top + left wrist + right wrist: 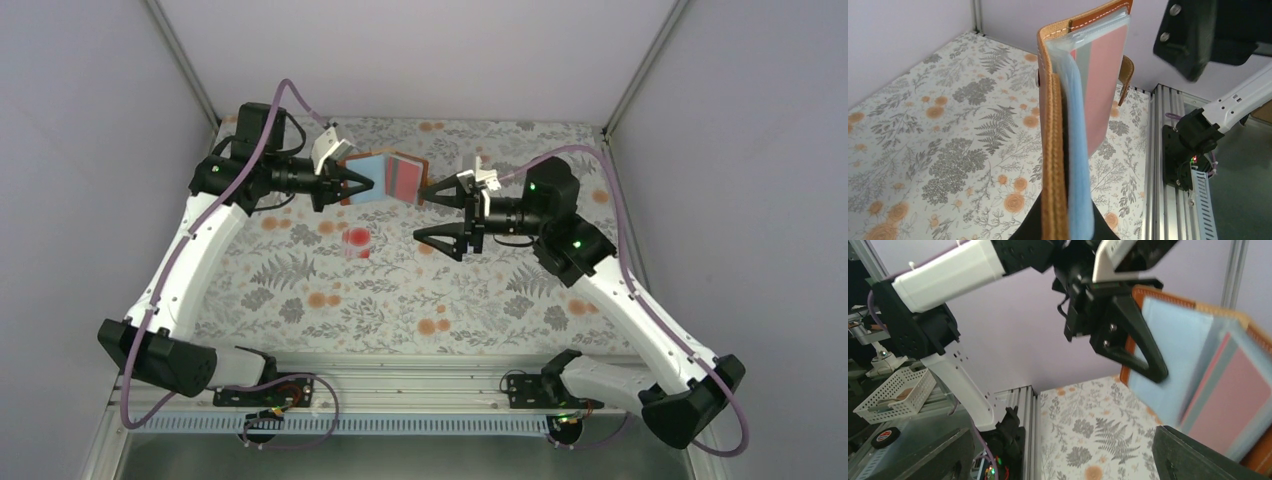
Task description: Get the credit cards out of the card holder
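As seen from overhead, found the card holder (372, 180) held open in the air above the far part of the tabletop (500, 300). Found the left end effector (350, 183) clamped tight on its left side. Found the right end effector (425, 213) spread wide and holding nothing, tips just beside the holder's right edge, apart from it. Noted the red card (404, 176) with a grey stripe seated in a sleeve of the holder. Noted the pale card (357, 242) with a red blotch toward the tabletop's middle; too blurred to tell whether lying flat. Noted a broad stretch of patterned tabletop between that card and the rail (400, 375) at the near edge. Noted walls (400, 50) close along the left, right and far edges.

From the left wrist alone, confirmed the holder edge-on between the fingers, with stitched brown cover, blue sleeves (1078, 150) and a closure tab (1126, 75) on the far side. From the right wrist alone, confirmed one left finger (1135, 337) lying across a sleeve, and a white mesh basket (893, 390) beyond the tabletop's edge.
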